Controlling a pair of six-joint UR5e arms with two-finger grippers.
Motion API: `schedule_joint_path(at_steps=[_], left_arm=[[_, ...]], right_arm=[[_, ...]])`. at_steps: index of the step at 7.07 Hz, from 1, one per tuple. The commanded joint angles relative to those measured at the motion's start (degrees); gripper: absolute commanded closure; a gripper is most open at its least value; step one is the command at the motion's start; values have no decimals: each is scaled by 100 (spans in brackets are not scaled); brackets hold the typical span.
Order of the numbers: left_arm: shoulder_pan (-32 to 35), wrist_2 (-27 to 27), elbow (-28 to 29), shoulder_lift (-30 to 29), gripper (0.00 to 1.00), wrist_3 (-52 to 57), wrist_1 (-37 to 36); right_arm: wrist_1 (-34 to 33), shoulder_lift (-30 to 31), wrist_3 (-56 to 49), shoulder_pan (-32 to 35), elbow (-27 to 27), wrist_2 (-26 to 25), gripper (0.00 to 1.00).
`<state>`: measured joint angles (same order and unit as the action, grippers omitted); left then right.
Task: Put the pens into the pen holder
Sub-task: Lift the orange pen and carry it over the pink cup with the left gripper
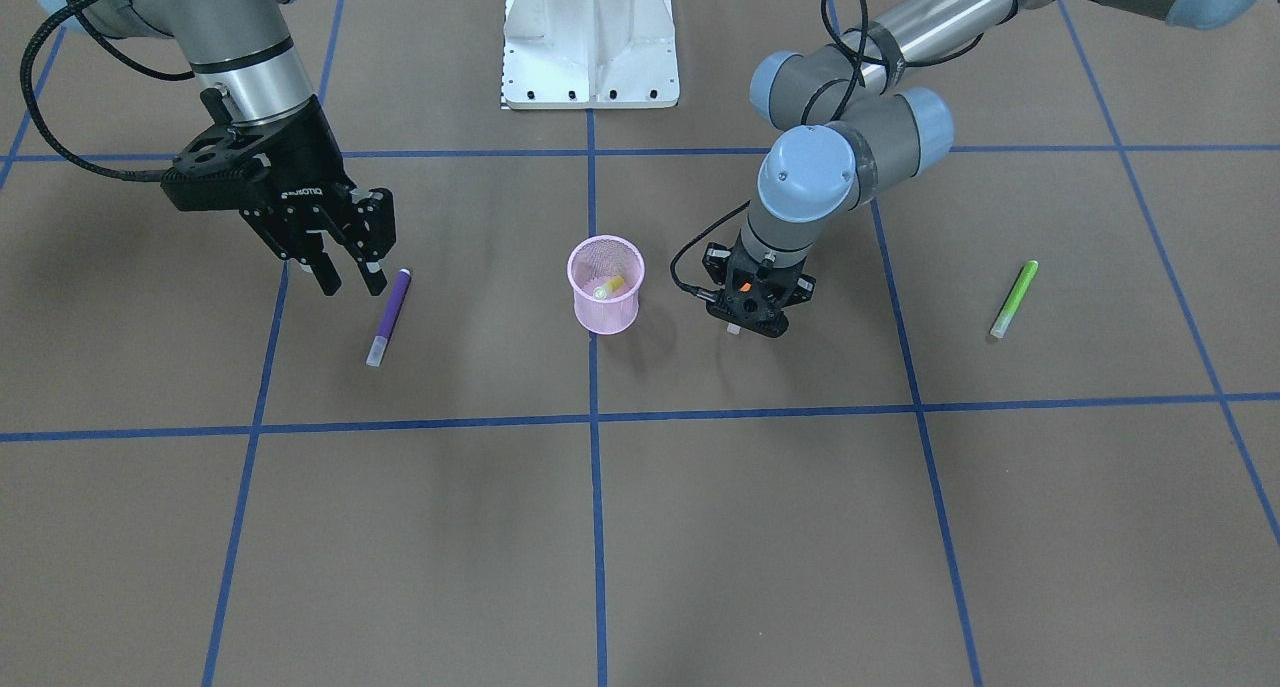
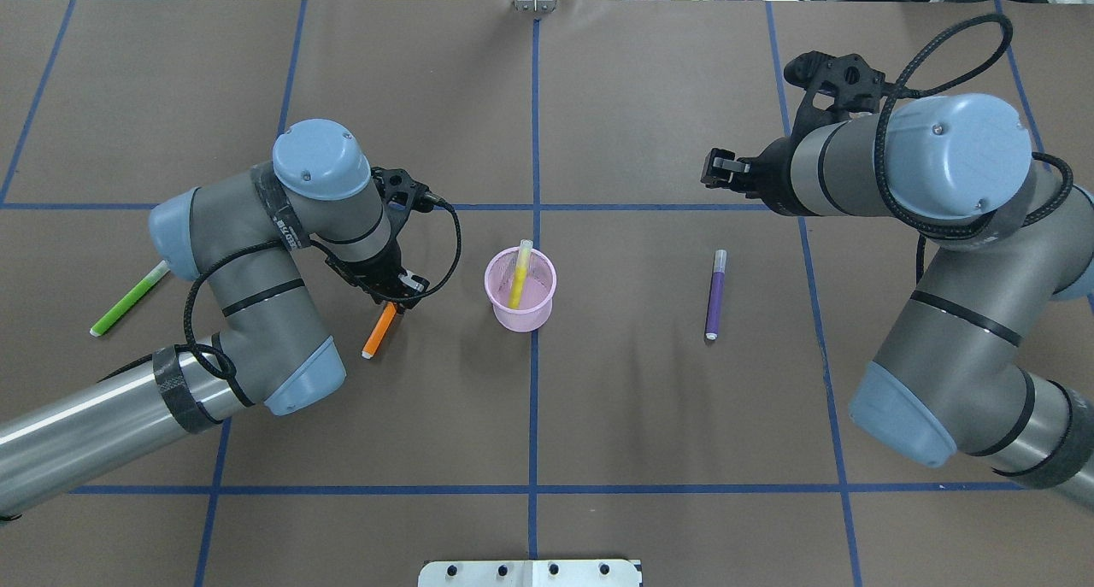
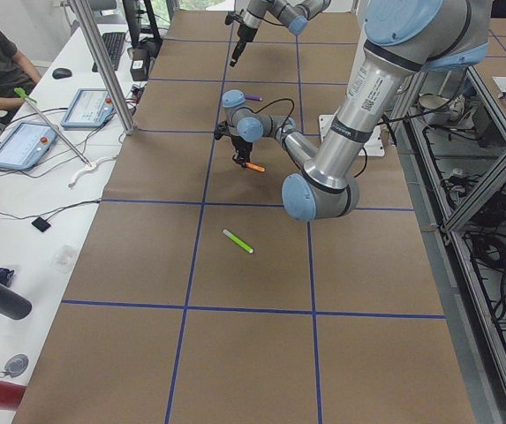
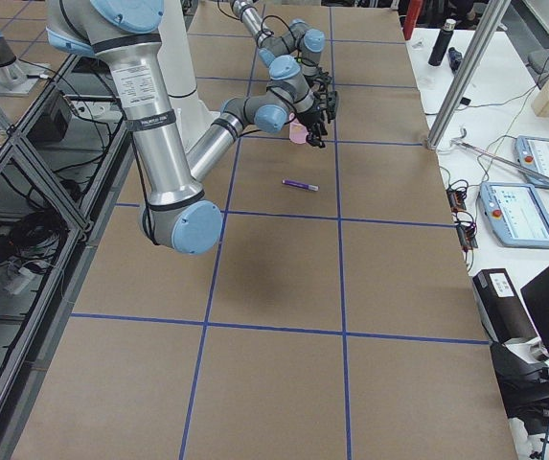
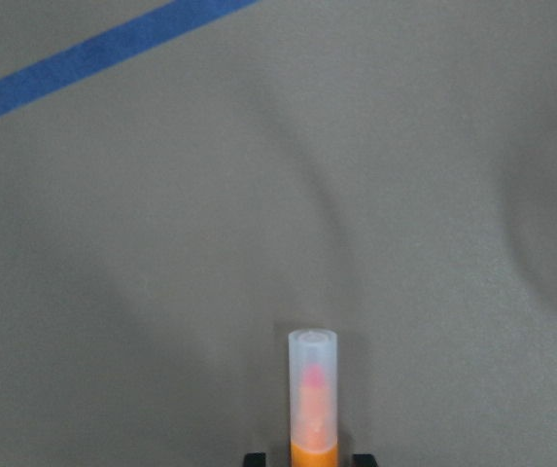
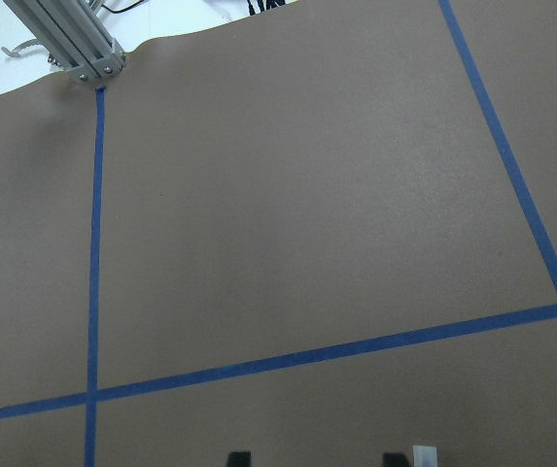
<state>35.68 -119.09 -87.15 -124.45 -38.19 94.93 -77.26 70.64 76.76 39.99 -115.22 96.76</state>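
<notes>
The pink mesh pen holder (image 2: 520, 294) (image 1: 605, 289) stands at the table's centre with a yellow pen (image 2: 519, 275) leaning inside it. My left gripper (image 2: 395, 290) (image 1: 748, 317) hangs just beside the holder, closing on the orange pen (image 2: 379, 331) (image 5: 314, 404), which lies flat on the table. A purple pen (image 2: 716, 295) (image 1: 389, 317) lies flat on the other side. My right gripper (image 1: 350, 282) (image 6: 315, 457) hovers open above its far end, touching nothing. The green pen (image 2: 128, 299) (image 1: 1014, 299) lies alone behind my left arm's elbow.
The white robot pedestal (image 1: 590, 37) stands at the robot's edge of the table. Blue tape lines (image 2: 534, 348) grid the brown surface. A side bench with tablets (image 3: 23, 146) and a seated person runs along the far side.
</notes>
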Motion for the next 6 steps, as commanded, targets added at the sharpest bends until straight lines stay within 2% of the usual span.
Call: schedule_joint_path(at_steps=[1, 3, 4, 6], left_arm=[[0, 0, 14, 0, 60, -4, 8], [0, 0, 23, 0, 62, -4, -1], [0, 0, 32, 0, 70, -4, 8], [0, -18, 14, -9, 100, -4, -36]], right_arm=[[0, -6, 6, 9, -1, 1, 45], [0, -6, -3, 17, 8, 1, 45], [-8, -15, 6, 26, 8, 1, 45], [0, -32, 6, 35, 8, 1, 45]])
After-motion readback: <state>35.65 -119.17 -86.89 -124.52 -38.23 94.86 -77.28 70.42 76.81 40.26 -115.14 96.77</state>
